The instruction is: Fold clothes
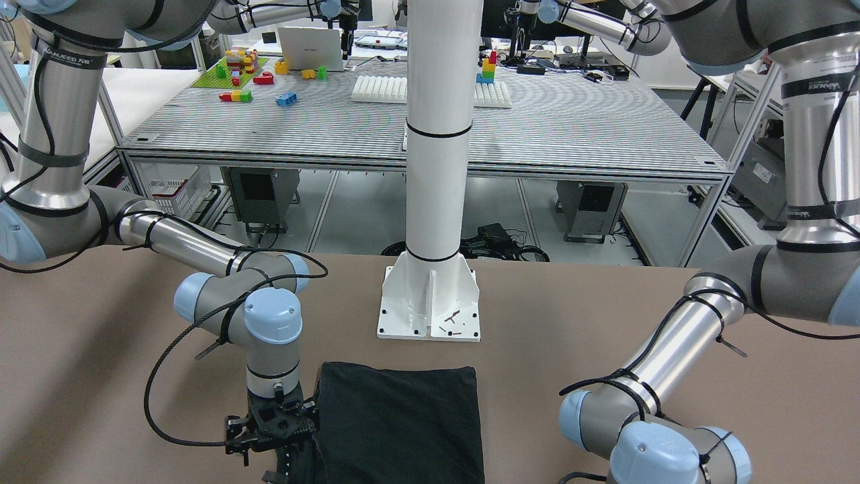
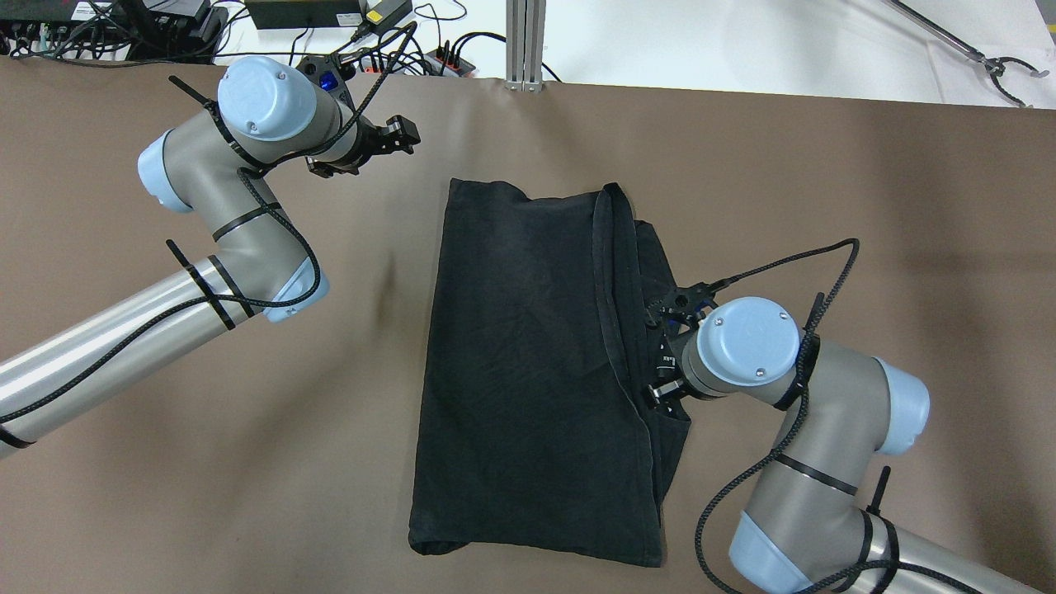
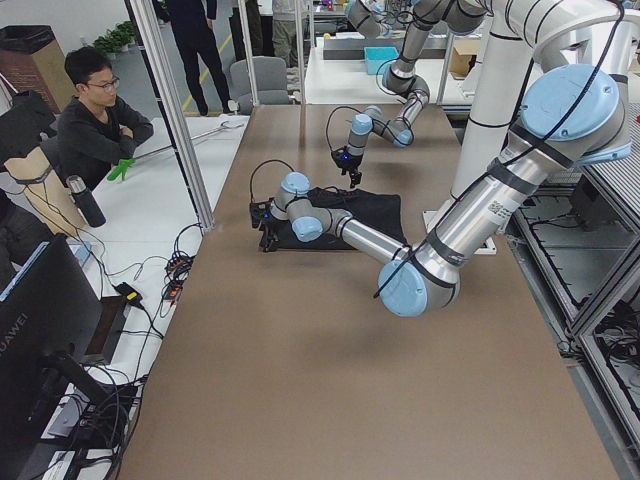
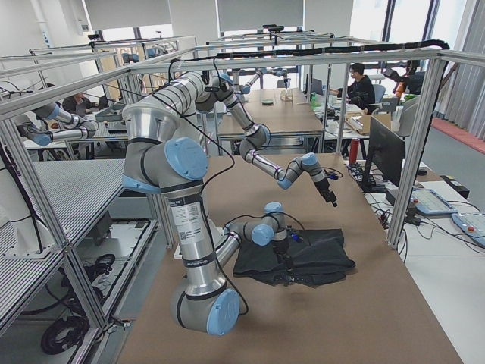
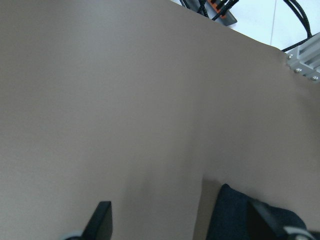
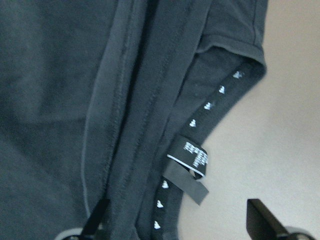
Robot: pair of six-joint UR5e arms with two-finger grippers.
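The black garment lies on the brown table, folded lengthwise, with stacked hemmed edges along its right side. It also shows in the front-facing view. My right gripper hangs over that right edge, open and holding nothing. In the right wrist view its fingers stand wide apart over the hems and a small sewn label. My left gripper is open and empty above bare table, beyond the garment's far left corner. In the left wrist view that corner shows at the bottom.
A white pillar on a base plate stands just behind the garment on the robot's side. Cables and power strips lie past the table's far edge. A seated person is beside the table's end.
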